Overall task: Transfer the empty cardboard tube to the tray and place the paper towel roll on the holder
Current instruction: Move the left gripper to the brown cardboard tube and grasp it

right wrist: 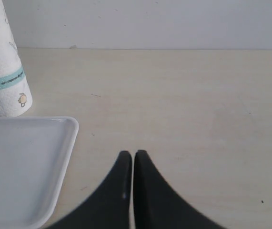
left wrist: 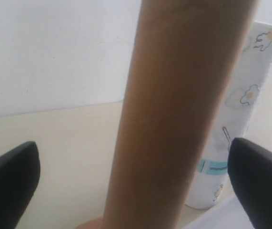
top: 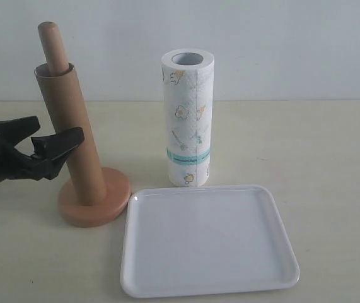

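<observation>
Exterior view: the tube (top: 63,101) is sleeved over the holder (top: 98,205) and leans on its rod, left of the tray (top: 208,243); no part of it is on the tray. The roll (top: 188,120) stands upright on the table (top: 318,145), just behind the tray's far rim. The left hand (top: 60,129), further left of the tray, is spread wide about the tube's middle.

Left wrist view: the fingers (left wrist: 9,186) stand clear of the tube, one on each side, gripping nothing. The roll shows behind the tube.

Right wrist view: the right hand (right wrist: 134,160) is closed tight and empty, over the table just beside the tray's corner. The roll stands just past the tray's rim.
</observation>
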